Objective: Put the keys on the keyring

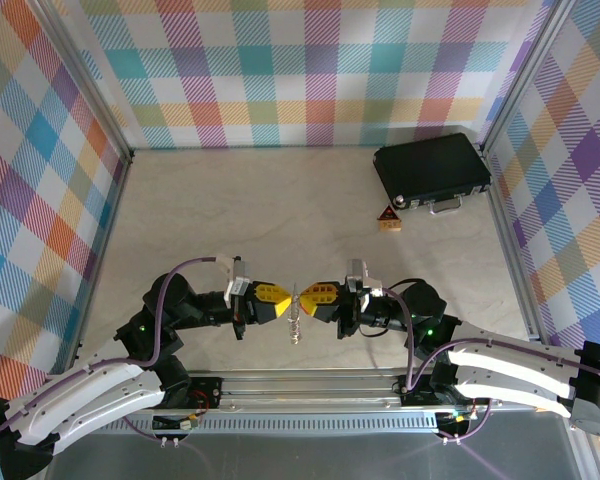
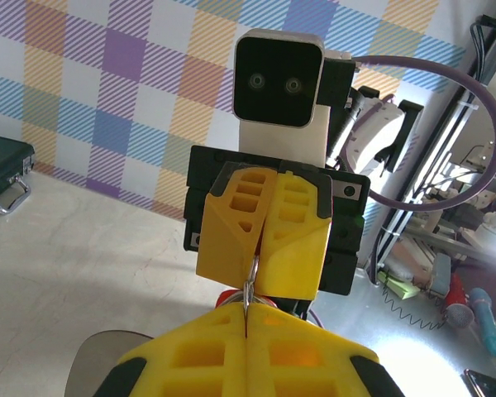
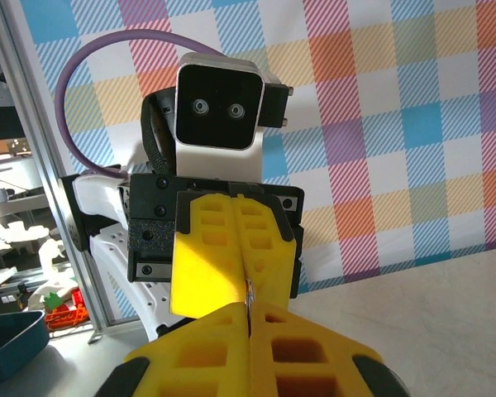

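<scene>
The silvery keyring (image 1: 295, 312) hangs on edge above the table between both grippers, which meet nose to nose near the front. My left gripper (image 1: 284, 300) is shut on its left side, and the thin metal rim (image 2: 250, 291) runs into the closed yellow fingers (image 2: 198, 356). My right gripper (image 1: 307, 297) is shut on the other side, where a sliver of the ring (image 3: 250, 291) shows between its pads (image 3: 306, 347). A red patch, apparently part of the right gripper's body (image 2: 222, 296), peeks out just below the ring, mostly hidden by the fingers.
A black case (image 1: 432, 170) lies at the back right, with a small orange-brown triangular block (image 1: 388, 218) just in front of it. Plaid walls stand on three sides. A metal rail (image 1: 310, 385) runs along the near edge.
</scene>
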Motion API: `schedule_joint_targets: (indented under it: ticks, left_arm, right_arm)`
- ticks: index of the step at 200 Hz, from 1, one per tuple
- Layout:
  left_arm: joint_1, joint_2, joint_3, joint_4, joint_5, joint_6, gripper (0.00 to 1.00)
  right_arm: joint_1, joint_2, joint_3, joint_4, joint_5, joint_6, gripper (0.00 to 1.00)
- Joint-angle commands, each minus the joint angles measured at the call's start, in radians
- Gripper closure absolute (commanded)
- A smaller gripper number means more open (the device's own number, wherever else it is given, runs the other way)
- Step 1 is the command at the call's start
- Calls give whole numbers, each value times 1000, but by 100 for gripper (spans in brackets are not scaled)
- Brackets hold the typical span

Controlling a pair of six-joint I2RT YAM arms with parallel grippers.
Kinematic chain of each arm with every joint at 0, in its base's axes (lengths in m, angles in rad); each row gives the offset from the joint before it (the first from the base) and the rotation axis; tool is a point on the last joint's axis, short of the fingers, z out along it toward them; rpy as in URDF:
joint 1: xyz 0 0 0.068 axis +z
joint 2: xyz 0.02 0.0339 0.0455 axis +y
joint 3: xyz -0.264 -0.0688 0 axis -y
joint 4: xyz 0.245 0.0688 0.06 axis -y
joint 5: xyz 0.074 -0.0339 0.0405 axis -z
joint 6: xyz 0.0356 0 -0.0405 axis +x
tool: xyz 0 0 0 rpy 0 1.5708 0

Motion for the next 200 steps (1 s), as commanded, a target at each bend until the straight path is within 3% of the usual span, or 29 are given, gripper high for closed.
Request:
schedule_joint_targets:
  ticks: [1, 200]
  left_arm:
    - [-12, -7, 30, 7, 22, 15, 100]
    - [-12, -21, 19, 2, 4, 14, 100]
  right_arm:
    - [6, 5, 39, 6, -50, -20, 100]
    - [9, -22, 21, -51, -100, -71, 100]
